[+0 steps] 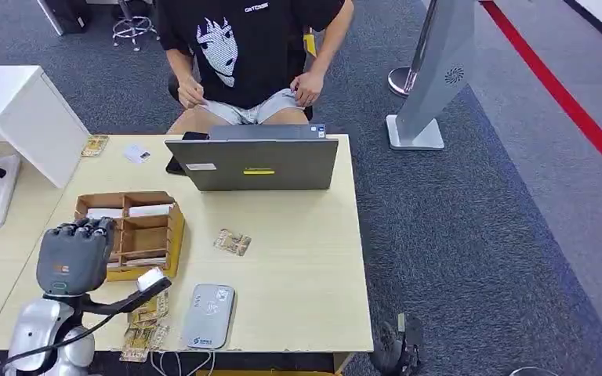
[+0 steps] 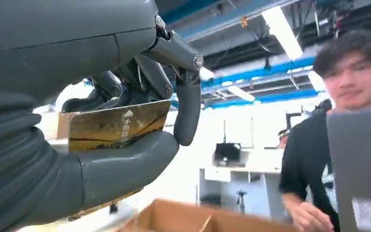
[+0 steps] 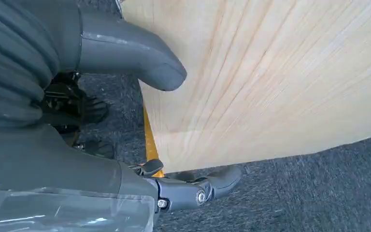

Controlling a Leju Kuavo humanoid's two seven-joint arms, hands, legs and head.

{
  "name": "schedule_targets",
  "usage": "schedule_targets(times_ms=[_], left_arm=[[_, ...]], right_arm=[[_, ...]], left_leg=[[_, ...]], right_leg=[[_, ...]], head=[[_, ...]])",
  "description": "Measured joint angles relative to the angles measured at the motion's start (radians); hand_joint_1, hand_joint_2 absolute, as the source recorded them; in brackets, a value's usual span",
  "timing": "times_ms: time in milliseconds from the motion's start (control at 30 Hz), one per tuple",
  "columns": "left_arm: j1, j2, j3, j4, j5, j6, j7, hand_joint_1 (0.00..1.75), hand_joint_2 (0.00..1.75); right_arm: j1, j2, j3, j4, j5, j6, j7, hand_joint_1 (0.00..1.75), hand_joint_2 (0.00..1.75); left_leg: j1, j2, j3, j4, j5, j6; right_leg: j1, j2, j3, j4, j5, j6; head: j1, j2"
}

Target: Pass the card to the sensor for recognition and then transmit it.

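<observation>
While left hand (image 2: 125,121) pinches card (image 2: 118,124), sensor (image 1: 208,315) below

The right hand (image 3: 125,121) hangs beside the corner of a pale wooden table (image 3: 280,77), holding nothing. Its thick grey thumb (image 3: 130,53) lies against the table's edge, overlapping the wood grain, while a darker finger (image 3: 207,186) stretches out just past the table's corner, apart from the thumb. A thin yellow strip (image 3: 149,145) runs along the table's edge. Dark grey carpet (image 3: 319,188) spreads beyond the table.
</observation>
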Motion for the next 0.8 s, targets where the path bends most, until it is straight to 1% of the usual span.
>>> schedule_targets(times_ms=[167, 300, 367, 500, 600, 700, 733, 767, 800], left_arm=[[-0.082, 0.007, -0.008, 0.005, -0.035, -0.015, 0.047, 1.75, 1.75], [-0.161, 0.033, -0.008, 0.074, -0.079, -0.023, 0.092, 1.75, 1.75], [-0.197, 0.044, -0.008, 0.116, -0.08, -0.024, 0.097, 1.75, 1.75], [-0.282, 0.067, -0.008, 0.22, -0.048, -0.034, 0.102, 1.75, 1.75], [-0.326, 0.076, -0.007, 0.264, -0.031, -0.054, 0.102, 1.75, 1.75], [-0.349, 0.077, -0.007, 0.29, -0.029, -0.063, 0.102, 1.75, 1.75], [-0.354, 0.077, -0.007, 0.299, -0.03, -0.063, 0.101, 1.68, 1.75], [-0.357, 0.077, -0.007, 0.307, -0.034, -0.061, 0.101, 0.02, 1.75], [-0.359, 0.077, -0.007, 0.313, -0.04, -0.06, 0.101, 0.0, 1.75]], right_arm=[[-0.004, 0.0, 0.009, 0.0, 0.014, 0.002, 0.01, 0.0, 1.75], [-0.009, 0.0, 0.023, 0.0, 0.027, 0.003, 0.021, 0.0, 1.75], [-0.011, 0.0, 0.027, 0.0, 0.031, 0.003, 0.027, 0.0, 1.75], [-0.014, 0.0, 0.042, 0.0, 0.034, 0.006, 0.028, 0.0, 1.75], [-0.015, 0.0, 0.048, 0.0, 0.034, 0.009, 0.03, 0.0, 1.75], [-0.015, 0.001, 0.051, 0.0, 0.034, 0.011, 0.03, 0.0, 1.75], [-0.015, 0.001, 0.052, 0.0, 0.034, 0.012, 0.03, 0.0, 1.75], [-0.015, 0.002, 0.052, 0.0, 0.034, 0.013, 0.03, 0.0, 1.75], [-0.015, 0.003, 0.052, 0.0, 0.034, 0.013, 0.029, 0.0, 1.75]], left_leg=[[0.001, 0.0, 0.0, 0.0, 0.002, -0.003], [0.002, 0.003, 0.0, 0.0, 0.003, -0.004], [0.002, 0.003, 0.0, 0.0, 0.004, -0.006], [0.004, 0.003, -0.001, 0.0, 0.005, -0.008], [0.004, 0.004, -0.001, 0.0, 0.006, -0.01], [0.005, 0.005, -0.001, 0.0, 0.006, -0.01], [0.005, 0.005, -0.001, 0.0, 0.007, -0.011], [0.005, 0.005, -0.001, 0.0, 0.006, -0.011], [0.006, 0.005, -0.002, 0.0, 0.006, -0.011]], right_leg=[[0.001, 0.0, 0.0, 0.0, 0.001, -0.002], [0.002, 0.002, -0.001, 0.0, 0.003, -0.005], [0.003, 0.002, -0.002, 0.0, 0.004, -0.006], [0.006, 0.003, -0.002, 0.0, 0.005, -0.008], [0.006, 0.003, -0.003, 0.001, 0.006, -0.009], [0.007, 0.004, -0.004, 0.001, 0.007, -0.011], [0.008, 0.004, -0.004, 0.001, 0.007, -0.011], [0.008, 0.004, -0.004, 0.001, 0.007, -0.011], [0.008, 0.005, -0.004, 0.001, 0.007, -0.011]], head=[[0.0, 0.0], [0.0, 0.0], [0.0, 0.0], [0.0, 0.0], [0.0, 0.0], [0.0, 0.0], [0.0, 0.0], [0.0, 0.0], [0.0, 0.0]])
